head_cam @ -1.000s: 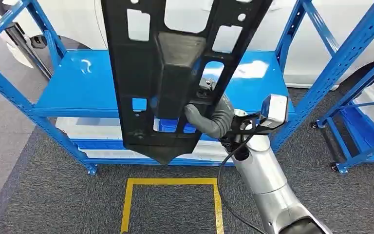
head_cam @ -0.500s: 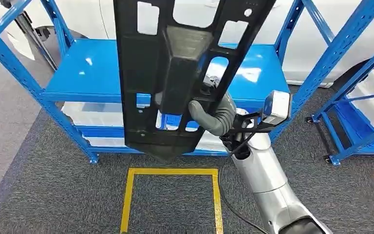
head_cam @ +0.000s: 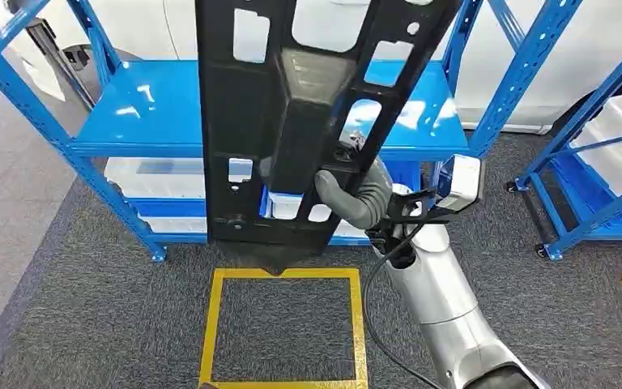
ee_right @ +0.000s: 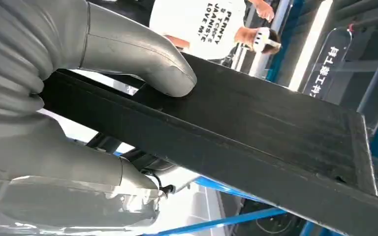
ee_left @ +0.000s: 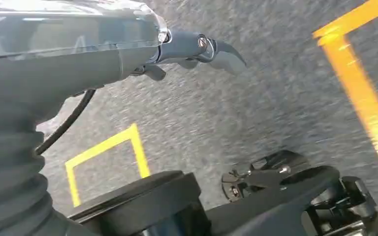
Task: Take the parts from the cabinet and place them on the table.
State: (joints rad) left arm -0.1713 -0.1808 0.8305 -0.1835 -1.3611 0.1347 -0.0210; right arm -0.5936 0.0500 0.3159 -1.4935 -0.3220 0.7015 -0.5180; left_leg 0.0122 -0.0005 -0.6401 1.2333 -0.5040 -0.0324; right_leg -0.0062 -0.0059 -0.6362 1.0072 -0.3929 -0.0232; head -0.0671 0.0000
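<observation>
The view has shifted downward; right hand (head_cam: 355,194) grips the upright black panel (head_cam: 291,121), pointed end down.

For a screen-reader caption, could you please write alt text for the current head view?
The robot's right hand holds a large black panel with cut-out holes upright in front of a blue shelving rack. Below, on grey carpet, is a square outline of yellow tape; a second blue rack stands to the right.
</observation>
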